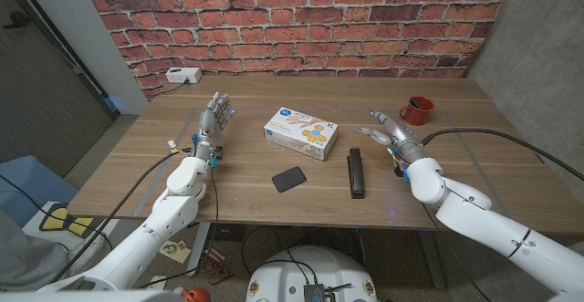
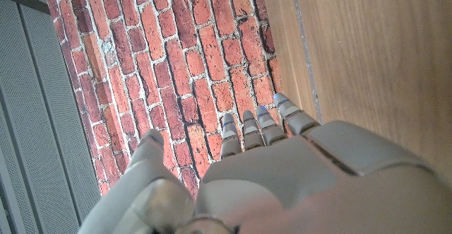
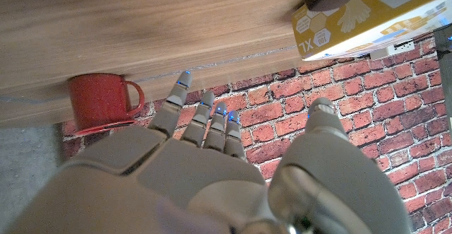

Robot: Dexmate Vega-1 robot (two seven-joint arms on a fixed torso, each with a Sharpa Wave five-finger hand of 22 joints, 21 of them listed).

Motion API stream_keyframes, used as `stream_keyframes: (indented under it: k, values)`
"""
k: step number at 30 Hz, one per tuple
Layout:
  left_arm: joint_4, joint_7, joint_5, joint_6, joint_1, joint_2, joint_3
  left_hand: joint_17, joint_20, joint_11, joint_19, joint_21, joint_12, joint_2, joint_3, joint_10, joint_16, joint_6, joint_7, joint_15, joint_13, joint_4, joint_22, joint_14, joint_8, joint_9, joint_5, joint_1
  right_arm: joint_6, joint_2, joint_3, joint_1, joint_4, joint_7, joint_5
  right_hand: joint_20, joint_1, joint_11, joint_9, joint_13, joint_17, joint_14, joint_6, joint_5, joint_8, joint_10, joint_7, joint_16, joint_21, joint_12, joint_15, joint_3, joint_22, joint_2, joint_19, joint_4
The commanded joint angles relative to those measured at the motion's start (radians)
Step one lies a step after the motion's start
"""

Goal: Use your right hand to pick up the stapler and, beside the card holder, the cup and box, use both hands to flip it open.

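While both arms reach in over the wooden table (image 1: 474,165), neither hand has hold of anything. On the right hand (image 1: 391,135) the fingers (image 1: 376,118) are spread apart and extended, empty; the right wrist view shows them (image 3: 205,117) straight, pointing toward the brick wall (image 3: 395,100). Just beside this hand, toward the table's middle, lies the black stapler (image 1: 356,173), closed and lengthwise on the wood, apart from the fingertips. Beyond the right fingers, near the far edge, stands the red cup (image 1: 418,110), seen also to the left of the fingers in the wrist view (image 3: 102,100). Past the stapler sits the white and yellow box (image 1: 302,133), and next to the stapler on the side away from the right hand lies the dark card holder (image 1: 289,179), flat on the wood.

The left hand (image 1: 212,129) is raised with its fingers (image 1: 217,104) loosely parted and empty, well apart from the box and the card holder. A white power strip (image 1: 182,76) lies at the far edge beyond it.
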Motion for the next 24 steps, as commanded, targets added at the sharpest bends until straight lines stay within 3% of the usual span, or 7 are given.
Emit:
stream_keyframes:
  k: [1, 8, 12, 24]
  values:
    - [0.008, -0.009, -0.007, -0.002, -0.006, -0.002, -0.002, 0.003, 0.002, 0.0, 0.007, 0.004, 0.003, 0.01, 0.003, 0.007, -0.001, 0.006, -0.002, 0.003, 0.005, -0.007, 0.004, 0.002, 0.0, 0.004, 0.001, 0.006, -0.045, 0.003, -0.011, -0.015, -0.031, -0.029, -0.041, 0.006, 0.006, 0.002, 0.005, 0.006, 0.01, 0.032, 0.021, -0.002, 0.003, 0.029, -0.001, 0.02, 0.017, 0.012, -0.068, -0.002, 0.003, 0.003, 0.048, -0.001]
    - [0.011, -0.011, -0.009, -0.004, -0.005, -0.002, -0.003, 0.003, 0.002, 0.0, 0.007, 0.004, 0.002, 0.01, 0.003, 0.006, -0.002, 0.005, -0.002, 0.002, 0.005, -0.007, 0.004, 0.002, 0.0, 0.004, 0.001, 0.007, -0.063, 0.017, -0.023, -0.019, -0.032, -0.05, -0.067, -0.002, 0.023, 0.008, 0.006, 0.011, 0.018, 0.06, 0.041, -0.001, 0.006, 0.059, 0.005, 0.038, 0.028, 0.021, -0.071, -0.001, 0.002, 0.0, 0.095, -0.01]
    - [0.01, -0.01, -0.01, -0.004, -0.003, -0.002, -0.004, 0.003, 0.002, 0.002, 0.007, 0.004, 0.001, 0.01, 0.003, 0.006, -0.002, 0.006, -0.002, 0.003, 0.005, -0.007, 0.004, 0.002, -0.001, 0.004, 0.0, 0.007, -0.064, 0.02, -0.027, -0.022, -0.034, -0.055, -0.075, -0.008, 0.029, 0.019, 0.005, 0.014, 0.023, 0.073, 0.055, -0.001, 0.008, 0.077, 0.021, 0.047, 0.027, 0.026, -0.072, -0.002, 0.001, -0.002, 0.103, -0.012]
    - [0.01, -0.014, -0.011, -0.006, -0.002, -0.001, -0.003, 0.003, 0.003, 0.001, 0.007, 0.003, 0.001, 0.01, 0.003, 0.007, -0.003, 0.005, -0.003, 0.002, 0.005, -0.008, 0.004, 0.002, -0.002, 0.004, 0.0, 0.008, -0.056, 0.006, -0.026, -0.035, -0.05, -0.04, -0.083, -0.01, 0.031, 0.019, 0.005, 0.016, 0.027, 0.075, 0.054, -0.002, 0.004, 0.077, 0.023, 0.052, 0.023, 0.025, -0.075, -0.004, 0.001, -0.005, 0.1, -0.011]
